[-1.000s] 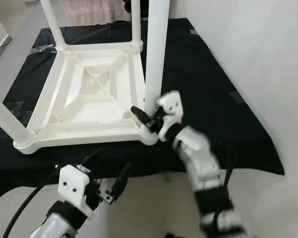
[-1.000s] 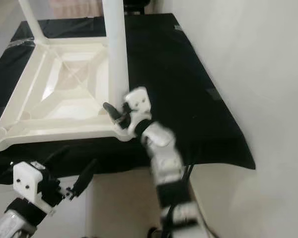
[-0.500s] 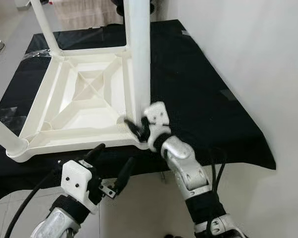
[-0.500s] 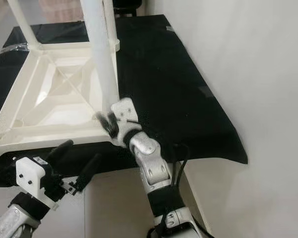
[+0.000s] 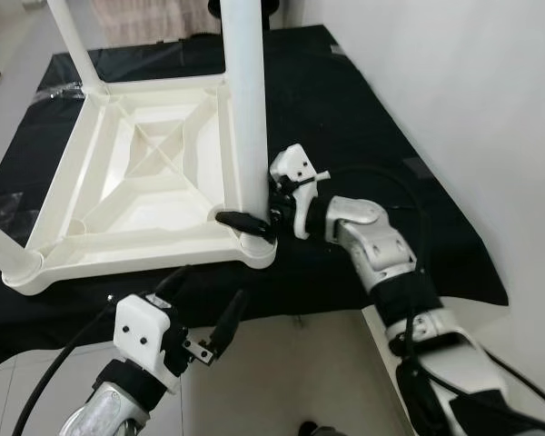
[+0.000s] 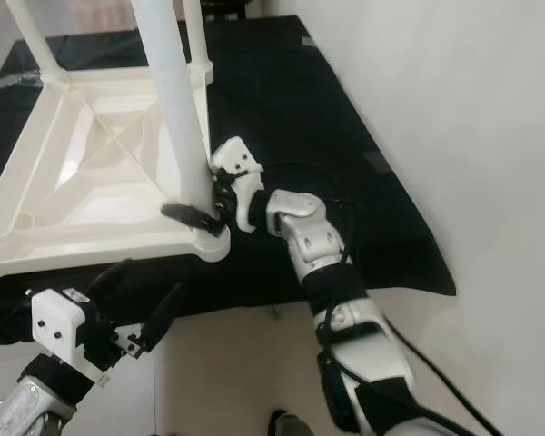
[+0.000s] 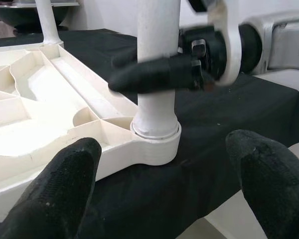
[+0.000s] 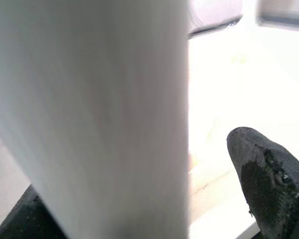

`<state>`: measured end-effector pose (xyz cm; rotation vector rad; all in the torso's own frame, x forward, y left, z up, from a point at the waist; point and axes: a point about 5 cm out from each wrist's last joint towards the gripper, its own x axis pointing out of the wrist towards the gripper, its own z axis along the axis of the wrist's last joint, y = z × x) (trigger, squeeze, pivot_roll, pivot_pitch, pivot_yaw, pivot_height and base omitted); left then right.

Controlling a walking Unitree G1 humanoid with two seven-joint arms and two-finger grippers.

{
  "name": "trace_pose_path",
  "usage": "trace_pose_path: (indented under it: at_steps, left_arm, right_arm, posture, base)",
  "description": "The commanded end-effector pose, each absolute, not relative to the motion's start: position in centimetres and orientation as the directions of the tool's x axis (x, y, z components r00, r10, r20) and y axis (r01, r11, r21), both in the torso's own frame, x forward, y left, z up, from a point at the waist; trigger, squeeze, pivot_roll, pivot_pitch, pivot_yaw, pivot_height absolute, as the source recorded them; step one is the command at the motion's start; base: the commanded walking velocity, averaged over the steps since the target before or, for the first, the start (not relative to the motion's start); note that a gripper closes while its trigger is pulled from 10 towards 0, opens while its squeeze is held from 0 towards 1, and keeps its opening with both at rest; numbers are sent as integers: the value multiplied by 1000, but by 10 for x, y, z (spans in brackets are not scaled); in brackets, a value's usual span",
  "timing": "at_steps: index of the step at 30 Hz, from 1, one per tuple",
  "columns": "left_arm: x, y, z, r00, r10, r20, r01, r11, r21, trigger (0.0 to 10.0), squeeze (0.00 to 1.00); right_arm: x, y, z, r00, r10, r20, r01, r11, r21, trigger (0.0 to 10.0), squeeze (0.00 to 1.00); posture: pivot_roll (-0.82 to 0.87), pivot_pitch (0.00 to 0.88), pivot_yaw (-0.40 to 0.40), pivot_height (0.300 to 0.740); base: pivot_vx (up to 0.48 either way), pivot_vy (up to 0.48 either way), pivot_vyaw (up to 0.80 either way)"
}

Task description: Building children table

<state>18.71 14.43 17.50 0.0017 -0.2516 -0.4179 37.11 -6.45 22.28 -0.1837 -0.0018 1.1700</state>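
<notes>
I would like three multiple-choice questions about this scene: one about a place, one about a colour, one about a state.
1. Where does the right gripper work?
A. at the base of the near right table leg
B. on the floor
C. at the far left leg

2. What colour is the cloth under the upturned table?
A. red
B. black
C. white

3. How are the fingers of the left gripper?
A. shut on a screw
B. shut on the cloth
C. open, holding nothing

Answers: 1 A, its black fingers sit on either side of the leg just above the corner socket. 2 B, dark cloth shows all around the white table. 3 C, the left wrist view shows both fingers apart with a gap between.
</notes>
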Motion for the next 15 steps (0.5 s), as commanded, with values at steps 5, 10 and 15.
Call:
trace_pose_path:
  at_steps: [5,10,15]
  left_arm:
    - [182,143,172,889,-400,224,399,916,51,10000,0]
    - [181,144,172,889,-401,219,400,915,50,10000,0]
    - [181,144,171,889,-402,218,401,915,49,10000,0]
  right_arm:
    - [375,-68,225,327,938,-117,-943,317,-99,10000,0]
    - [375,-76,232,236,969,-79,-971,232,-52,0,0]
    - [376,-81,230,220,973,-70,-975,218,-38,0,0]
  posture:
    - [94,223,-29,740]
    - [91,219,-24,740]
    - [87,215,-21,740]
  base:
    - [0,0,0]
    - [0,0,0]
    - [0,0,0]
